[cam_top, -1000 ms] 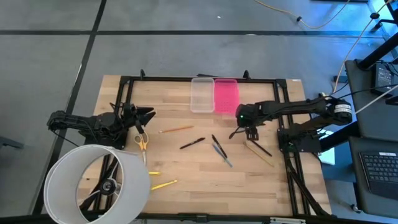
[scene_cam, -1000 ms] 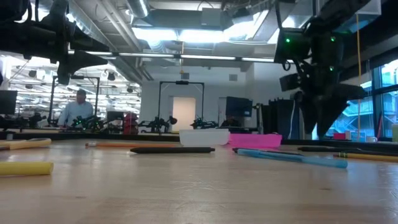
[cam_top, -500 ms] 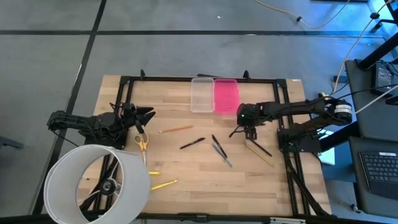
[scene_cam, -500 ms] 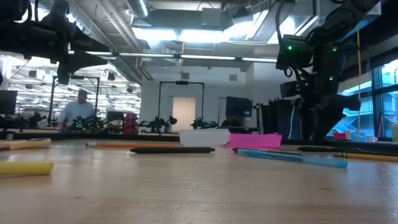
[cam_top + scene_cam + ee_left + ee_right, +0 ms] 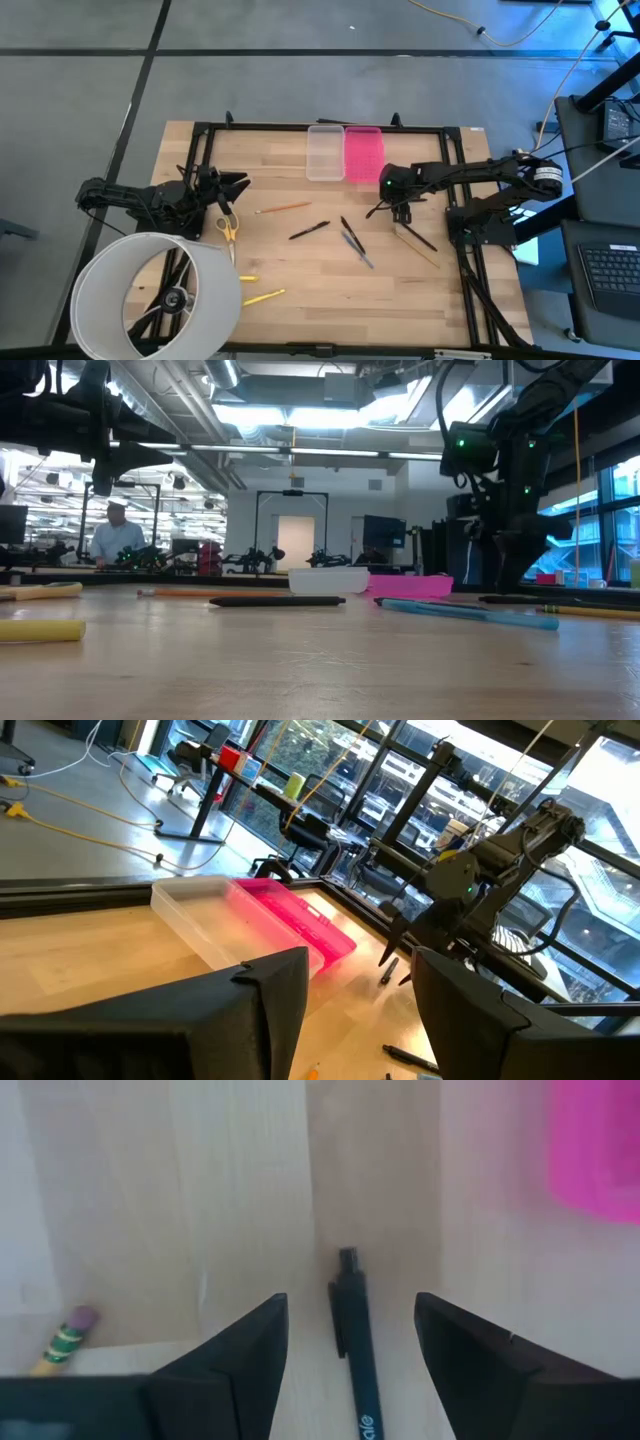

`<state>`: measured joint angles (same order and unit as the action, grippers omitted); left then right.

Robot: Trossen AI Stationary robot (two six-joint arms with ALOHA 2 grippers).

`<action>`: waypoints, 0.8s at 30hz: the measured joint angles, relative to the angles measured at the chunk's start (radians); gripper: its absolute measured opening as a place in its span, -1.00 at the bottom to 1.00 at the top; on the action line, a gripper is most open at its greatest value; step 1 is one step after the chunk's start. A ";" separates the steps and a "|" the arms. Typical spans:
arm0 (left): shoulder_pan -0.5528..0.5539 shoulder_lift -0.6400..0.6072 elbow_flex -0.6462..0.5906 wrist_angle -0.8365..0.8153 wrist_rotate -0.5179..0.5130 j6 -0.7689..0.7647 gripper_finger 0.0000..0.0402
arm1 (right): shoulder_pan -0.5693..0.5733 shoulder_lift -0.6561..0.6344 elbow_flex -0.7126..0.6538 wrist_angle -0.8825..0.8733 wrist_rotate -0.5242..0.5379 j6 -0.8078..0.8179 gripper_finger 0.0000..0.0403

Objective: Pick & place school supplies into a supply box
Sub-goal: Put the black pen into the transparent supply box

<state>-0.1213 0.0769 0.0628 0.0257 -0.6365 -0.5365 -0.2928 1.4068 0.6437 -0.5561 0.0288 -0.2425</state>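
- Right tool (image 5: pixel 381 212) right of centre in the high view, fingers apart, low over a dark pen (image 5: pixel 356 1348) lying between them; nothing gripped
- Left tool (image 5: pixel 240 184) at left-centre, fingers apart, empty, just above the scissors (image 5: pixel 228 228)
- Clear box (image 5: pixel 325 152) and pink lid (image 5: pixel 364 153) side by side at top centre of the surface (image 5: pixel 300 290)
- Pencil (image 5: pixel 283 208), black pens (image 5: pixel 309 230), blue pen (image 5: pixel 354 245) mid-frame; another pencil at right; yellow markers (image 5: pixel 262 297) lower left by the white hoop (image 5: pixel 158 296)
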 joint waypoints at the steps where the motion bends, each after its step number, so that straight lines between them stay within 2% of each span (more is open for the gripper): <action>1: 0.000 0.000 0.000 0.000 0.000 0.000 -0.15 | 0.000 0.015 -0.001 -0.001 0.000 -0.001 0.10; 9: 0.000 0.000 0.000 0.000 0.000 0.000 -0.15 | 0.000 0.085 0.004 0.000 -0.005 0.000 0.06; 24: 0.000 0.000 0.000 -0.018 0.000 0.000 -0.15 | 0.001 0.085 0.002 0.003 -0.023 -0.002 -0.52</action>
<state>-0.1213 0.0772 0.0628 0.0078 -0.6365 -0.5365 -0.2920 1.4918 0.6453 -0.5527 0.0055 -0.2440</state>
